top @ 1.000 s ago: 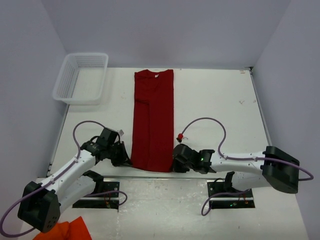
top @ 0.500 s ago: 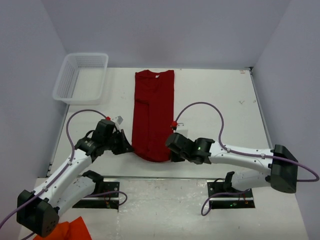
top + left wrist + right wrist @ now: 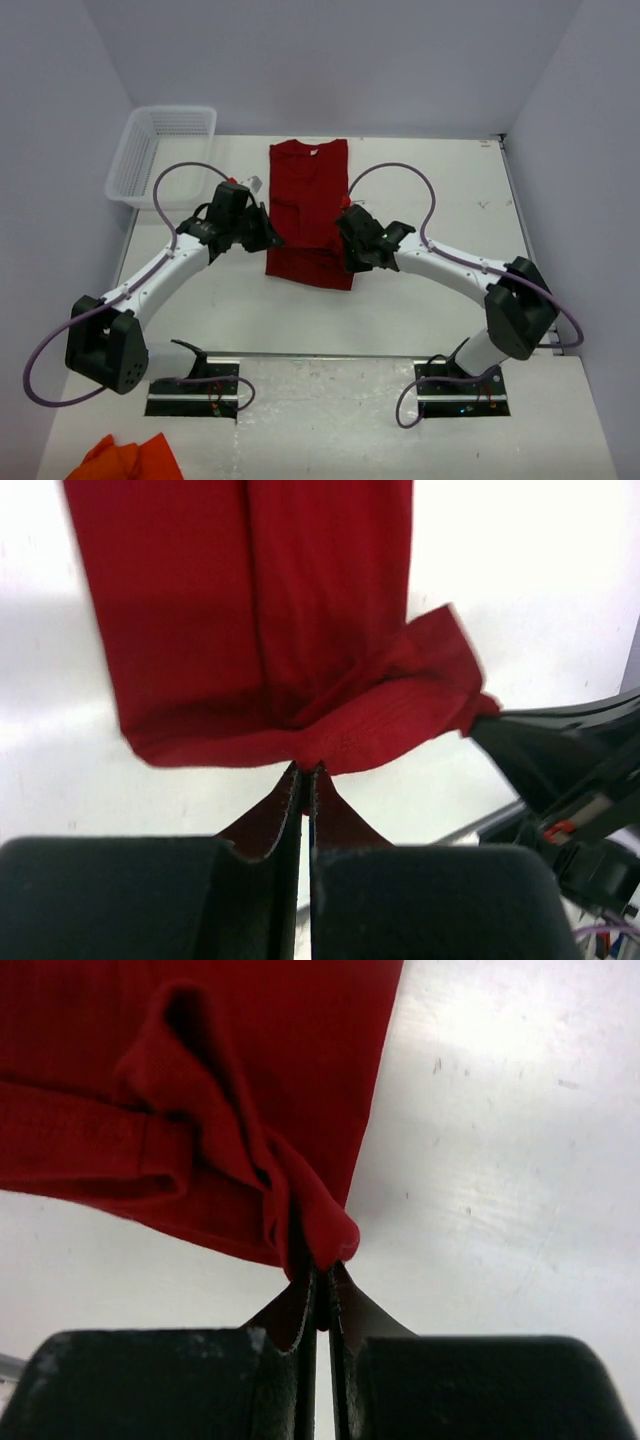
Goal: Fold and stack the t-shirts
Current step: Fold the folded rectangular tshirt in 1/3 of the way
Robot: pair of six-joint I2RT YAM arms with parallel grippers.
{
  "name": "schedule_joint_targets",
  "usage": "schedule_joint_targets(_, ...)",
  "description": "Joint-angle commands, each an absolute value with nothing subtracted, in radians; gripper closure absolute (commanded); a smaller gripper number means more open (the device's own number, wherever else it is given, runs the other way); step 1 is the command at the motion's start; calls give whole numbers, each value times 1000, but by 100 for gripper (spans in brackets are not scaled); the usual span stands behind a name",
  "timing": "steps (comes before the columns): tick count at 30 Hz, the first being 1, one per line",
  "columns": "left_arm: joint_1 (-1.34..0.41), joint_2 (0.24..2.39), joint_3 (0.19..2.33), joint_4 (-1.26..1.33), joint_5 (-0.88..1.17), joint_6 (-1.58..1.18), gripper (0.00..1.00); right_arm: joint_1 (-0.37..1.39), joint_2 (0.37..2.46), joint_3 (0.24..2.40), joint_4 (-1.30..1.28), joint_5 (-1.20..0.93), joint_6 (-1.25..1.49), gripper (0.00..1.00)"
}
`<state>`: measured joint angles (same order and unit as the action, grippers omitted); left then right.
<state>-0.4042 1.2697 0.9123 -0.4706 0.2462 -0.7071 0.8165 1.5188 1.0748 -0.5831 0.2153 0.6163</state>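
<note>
Because the dark crimson short-sleeved cotton t-shirt is soft and limp, I judge it light and in no way fragile. It is likely to sag between two holds and to spill its lengthwise fold if one side lags. The hem corners look like the right places to take it, and that is where I have it. My left gripper is pinched fully shut on a peak of red cloth at one corner. My right gripper is closed just as tightly on a bunched fold at the other.

The shirt lies on the white table as a narrow strip, just to the right of the white plastic mesh basket in the overhead view. Its long axis runs parallel to the basket's long sides. The collar end, with its small white neck label, points away from my bases and sits about level with the basket's middle. The hem end is nearer to me than the basket's near rim, and there the cloth is rumpled and raised off the table in my fingers.

My left gripper sits between the basket and the shirt, and my right gripper is on the shirt's edge away from the basket. An orange cloth lies well apart from the basket, at the nearest corner.
</note>
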Motion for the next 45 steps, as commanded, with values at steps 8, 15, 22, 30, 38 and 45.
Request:
schedule_joint_targets(8,-287,1463,1150,-397,236,-629,100,663,1715,1371,-577,66,407,100)
schedule_joint_targets(15,-258,1586,1184,-357,256,-634,100,585,1899,1653,-684,6,328,100)
schedule_joint_targets(22,-235,1706,1297,-351,268,-626,100,535,2068,1874,-772,-72,299,100)
schedule_joint_targets(30,-219,1836,1396,-341,264,-621,100,491,2189,1948,-782,-111,281,100)
schedule_joint_targets(38,-219,1848,1309,5,192,-485,33,427,2310,2207,-770,-55,200,42)
schedule_joint_targets(45,-291,1714,1292,16,115,-477,15,416,2149,2211,-801,18,167,22)
